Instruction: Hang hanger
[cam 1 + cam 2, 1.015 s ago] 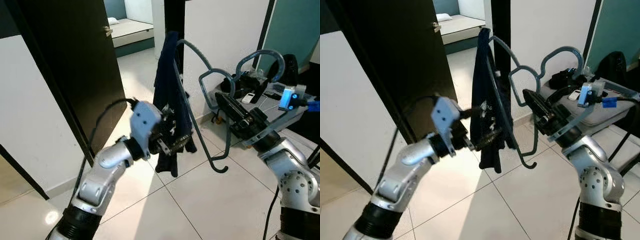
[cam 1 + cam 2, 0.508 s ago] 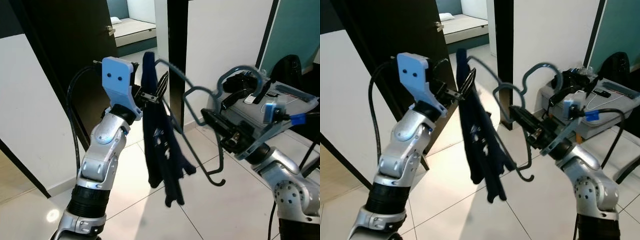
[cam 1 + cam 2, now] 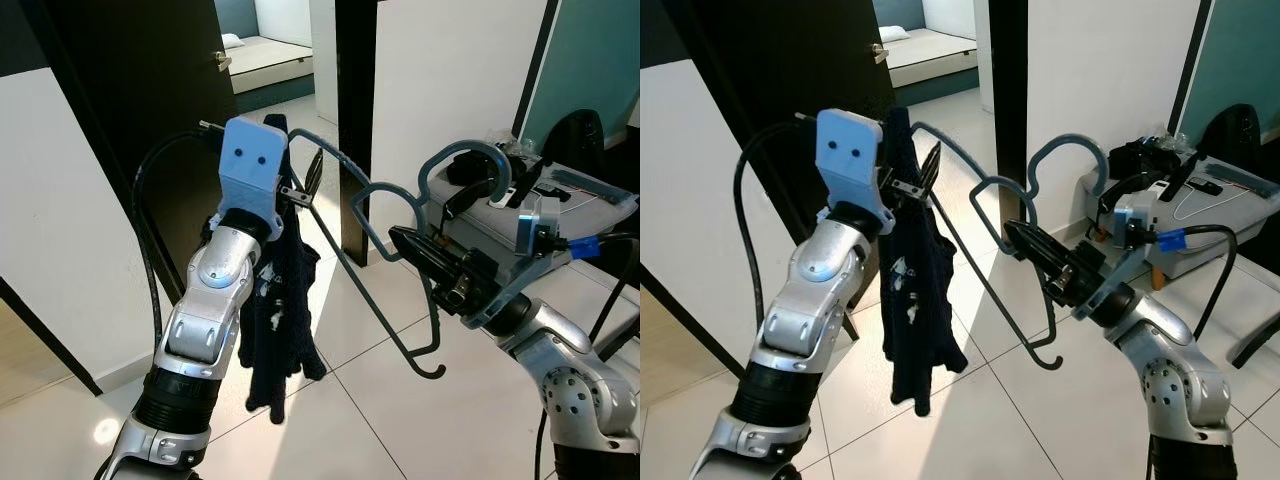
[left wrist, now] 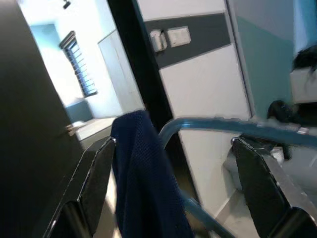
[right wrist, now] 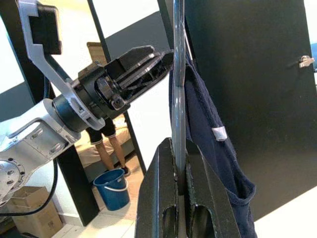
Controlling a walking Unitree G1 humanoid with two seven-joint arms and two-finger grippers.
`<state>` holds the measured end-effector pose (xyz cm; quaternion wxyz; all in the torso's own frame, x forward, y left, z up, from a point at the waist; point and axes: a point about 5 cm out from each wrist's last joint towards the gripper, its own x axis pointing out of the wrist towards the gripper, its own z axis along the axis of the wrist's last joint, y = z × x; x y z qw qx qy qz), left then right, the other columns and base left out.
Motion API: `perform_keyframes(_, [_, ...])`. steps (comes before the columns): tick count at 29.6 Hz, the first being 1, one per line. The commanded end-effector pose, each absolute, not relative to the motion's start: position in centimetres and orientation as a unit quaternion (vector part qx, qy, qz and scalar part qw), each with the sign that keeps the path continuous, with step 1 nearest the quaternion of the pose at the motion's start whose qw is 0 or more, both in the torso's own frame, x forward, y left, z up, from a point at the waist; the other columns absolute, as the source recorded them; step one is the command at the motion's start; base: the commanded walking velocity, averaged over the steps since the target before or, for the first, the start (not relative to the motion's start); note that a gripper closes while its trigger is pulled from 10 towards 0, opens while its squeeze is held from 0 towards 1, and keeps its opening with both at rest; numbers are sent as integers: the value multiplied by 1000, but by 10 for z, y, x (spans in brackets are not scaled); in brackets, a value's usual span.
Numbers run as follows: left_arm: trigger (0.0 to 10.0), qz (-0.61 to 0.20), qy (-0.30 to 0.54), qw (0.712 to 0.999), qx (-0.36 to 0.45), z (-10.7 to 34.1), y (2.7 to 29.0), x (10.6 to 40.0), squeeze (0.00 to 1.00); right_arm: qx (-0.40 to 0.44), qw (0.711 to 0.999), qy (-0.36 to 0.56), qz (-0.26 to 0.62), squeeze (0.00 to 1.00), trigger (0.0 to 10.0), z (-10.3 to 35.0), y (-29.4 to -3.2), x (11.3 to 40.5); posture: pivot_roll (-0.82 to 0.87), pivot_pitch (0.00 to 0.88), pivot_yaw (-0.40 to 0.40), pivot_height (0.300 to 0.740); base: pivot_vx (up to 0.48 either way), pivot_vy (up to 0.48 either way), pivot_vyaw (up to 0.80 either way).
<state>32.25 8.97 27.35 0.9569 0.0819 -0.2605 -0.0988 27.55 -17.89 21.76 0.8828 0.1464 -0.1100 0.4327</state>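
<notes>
A blue-grey plastic hanger (image 3: 375, 300) is held up in front of me, its hook (image 3: 462, 157) pointing up. My right gripper (image 3: 398, 238) is shut on its middle bar, and the bar (image 5: 178, 94) runs out from between the fingers (image 5: 161, 198). A dark navy garment (image 3: 280, 320) drapes over the hanger's far end and hangs down beside my left forearm. My left gripper (image 3: 306, 180) is at that end, open, with the garment (image 4: 143, 178) and the hanger's arm (image 4: 223, 126) between its spread fingers (image 4: 94, 178).
A dark door (image 3: 130, 110) stands at the left, with a doorway to a bedroom (image 3: 265, 60) beyond and a black post (image 3: 355, 100) beside it. A low bench with cables (image 3: 565, 195) sits on the right. A person's legs and a blue bucket (image 5: 113, 186) are behind.
My left gripper rose from low on the garment to the hanger's upper end. The garment now hangs lower and closer to my left arm. The right gripper and hanger shifted slightly left.
</notes>
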Motion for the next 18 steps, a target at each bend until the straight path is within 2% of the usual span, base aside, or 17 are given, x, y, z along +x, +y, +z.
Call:
perform_keyframes(1, [10000,-85,-243,961,98,267,95,324,0,134,882,-132,433,0,10000,225,-179,276,-72,0,95,740,0,0,0])
perform_keyframes(13, [10000,-68,-229,964,115,261,101,324,0,133,883,-133,430,0,10000,225,-180,277,-73,0,92,740,0,0,0])
perform_keyframes(14, [8902,-63,-227,965,117,260,101,325,0,133,883,-133,431,0,10000,225,-179,277,-75,0,94,740,0,0,0])
perform_keyframes(15, [7294,-61,-225,966,116,260,100,326,0,132,882,-134,432,0,10000,226,-179,276,-75,0,94,740,0,0,0])
perform_keyframes(16, [7294,-61,-225,966,116,260,100,326,0,132,882,-134,432,0,10000,226,-179,276,-75,0,94,740,0,0,0])
perform_keyframes(17, [4902,-61,-224,966,114,260,100,327,0,132,882,-134,432,0,10000,226,-179,276,-78,0,92,740,0,0,0])
perform_keyframes(18, [4000,-62,-225,966,111,261,99,328,0,131,882,-135,433,0,10000,226,-179,276,-78,0,92,740,0,0,0])
